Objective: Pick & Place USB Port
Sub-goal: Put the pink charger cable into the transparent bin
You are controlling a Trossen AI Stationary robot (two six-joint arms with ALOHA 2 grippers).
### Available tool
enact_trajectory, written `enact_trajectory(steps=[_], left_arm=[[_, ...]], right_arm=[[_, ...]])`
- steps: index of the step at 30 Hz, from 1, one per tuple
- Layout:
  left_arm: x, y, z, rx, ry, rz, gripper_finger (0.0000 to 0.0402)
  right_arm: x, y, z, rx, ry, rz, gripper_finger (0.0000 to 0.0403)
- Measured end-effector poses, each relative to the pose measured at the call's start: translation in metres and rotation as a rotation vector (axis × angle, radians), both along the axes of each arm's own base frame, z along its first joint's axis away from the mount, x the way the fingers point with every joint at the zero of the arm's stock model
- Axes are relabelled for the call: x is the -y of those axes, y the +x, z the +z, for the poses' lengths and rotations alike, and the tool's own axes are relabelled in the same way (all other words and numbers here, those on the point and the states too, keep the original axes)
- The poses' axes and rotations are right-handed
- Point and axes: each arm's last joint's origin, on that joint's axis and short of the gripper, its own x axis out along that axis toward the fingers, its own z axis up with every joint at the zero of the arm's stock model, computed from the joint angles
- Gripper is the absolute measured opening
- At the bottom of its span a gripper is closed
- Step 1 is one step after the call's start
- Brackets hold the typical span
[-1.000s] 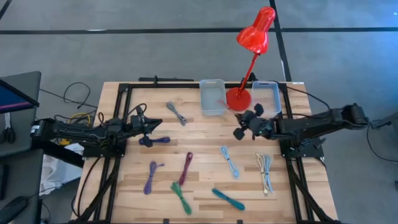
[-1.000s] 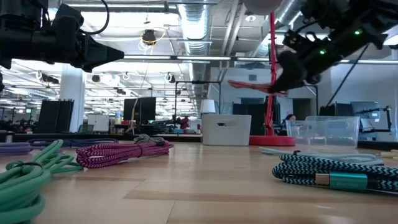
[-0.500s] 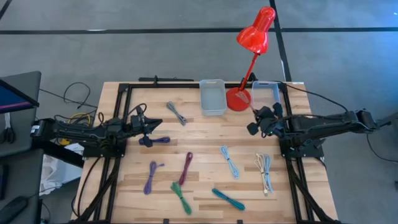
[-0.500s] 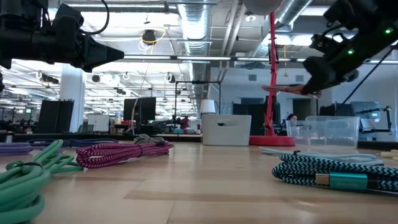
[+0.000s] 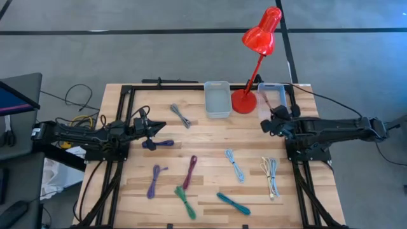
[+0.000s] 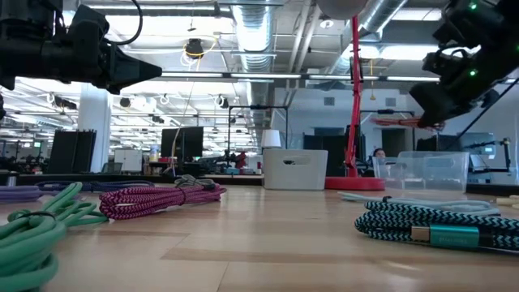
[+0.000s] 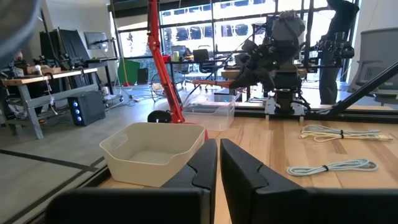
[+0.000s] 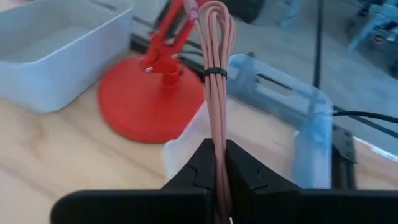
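My right gripper (image 8: 219, 149) is shut on a pink coiled cable (image 8: 215, 56) tied with a black band. It hovers at the near end of the clear bin (image 5: 272, 97), at the table's far right, beside the red lamp's base (image 5: 243, 100). In the low view the cable (image 6: 401, 122) sticks out from the gripper (image 6: 438, 93). My left gripper (image 5: 163, 130) waits shut and level over the table's left side, with nothing in it. A white bin (image 5: 217, 98) stands left of the lamp. My right gripper pinches the pink cable bundle between its two fingers, several strands together, at the end (image 8: 219, 134) below the black band (image 8: 215, 73). The fingers lie along the bundle, which sticks out past the fingertips. It hangs clear of the table, over the clear bin's edge.
Loose coiled cables lie on the wood: grey (image 5: 180, 116), purple (image 5: 159, 144), purple (image 5: 154, 180), magenta (image 5: 190, 172), green (image 5: 185, 201), teal (image 5: 233, 203), light blue (image 5: 234, 165) and cream (image 5: 271, 175). The red lamp (image 5: 257, 51) leans over the far edge between the bins.
My right gripper has carried the pink cable toward the table's right edge, from in front of the lamp base to the clear bin, and has tipped downward and rolled. The cable stays lifted clear in its shut fingers.
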Motion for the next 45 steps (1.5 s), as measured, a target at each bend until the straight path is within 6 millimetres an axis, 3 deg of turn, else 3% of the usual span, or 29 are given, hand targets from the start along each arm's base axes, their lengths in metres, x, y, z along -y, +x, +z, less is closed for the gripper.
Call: enact_trajectory(steps=[9,16,37,45], left_arm=[[0.000,0.000,0.000,0.000,0.000,0.000,0.0021],[0.000,0.000,0.000,0.000,0.000,0.000,0.0021],[0.000,0.000,0.000,0.001,0.000,0.000,0.0021],[0.000,0.000,0.000,0.000,0.000,0.000,0.0021]], right_arm=[[0.019,-0.010,-0.001,0.011,0.004,-0.218,0.0006],[0.028,-0.014,-0.003,0.013,0.037,-0.292,0.0006],[0.054,0.002,-0.024,-0.131,0.090,-0.401,0.0007],[0.064,0.016,-0.026,-0.104,0.052,-0.369,0.0018]])
